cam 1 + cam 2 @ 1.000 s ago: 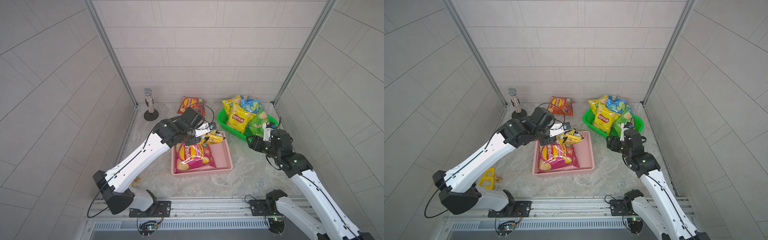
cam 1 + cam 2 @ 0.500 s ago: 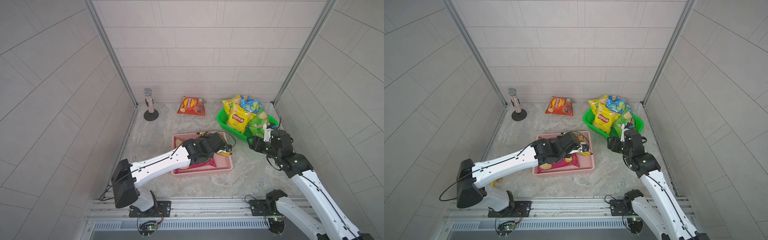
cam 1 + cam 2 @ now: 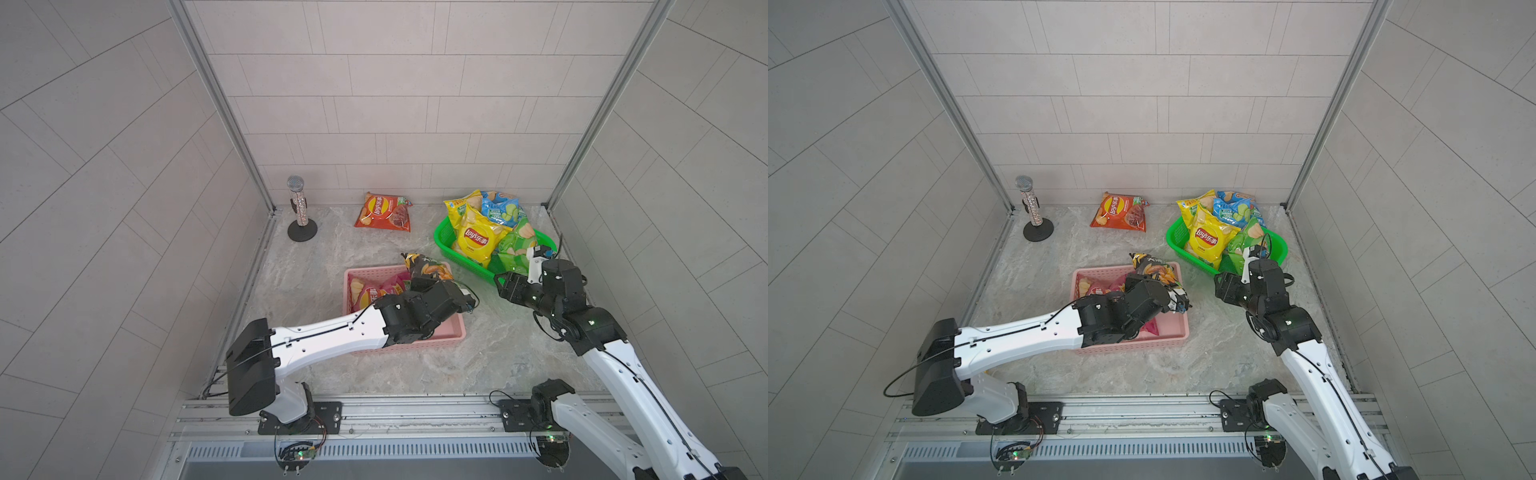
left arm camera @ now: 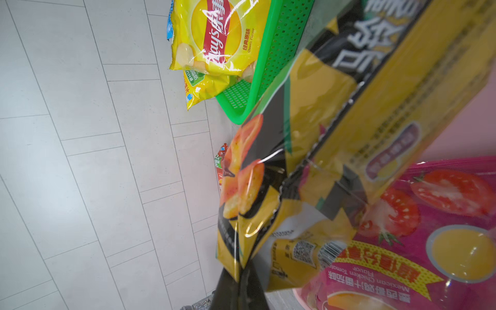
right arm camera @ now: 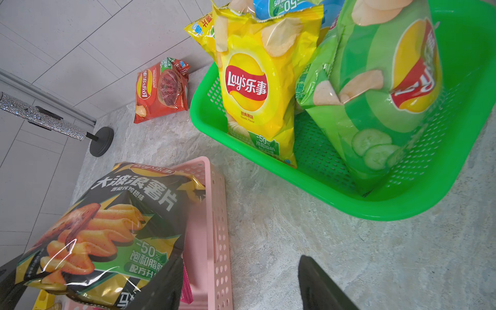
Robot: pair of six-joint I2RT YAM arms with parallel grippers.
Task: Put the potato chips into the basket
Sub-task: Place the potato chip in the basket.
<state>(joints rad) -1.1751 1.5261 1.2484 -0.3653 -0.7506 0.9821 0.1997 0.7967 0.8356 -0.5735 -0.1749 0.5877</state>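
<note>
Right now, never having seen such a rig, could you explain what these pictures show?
Two robot arms stand at a marble table, each ending in a two-fingered gripper. Two pictures look down from overhead; the others come from a camera on each wrist. The left gripper is shut on a black chip bag over a corner of the pink basket, which holds a magenta bag. The right gripper is open and empty, near the green basket filled with more chip bags. An orange-red bag and a glittery microphone sit at the back.
</note>
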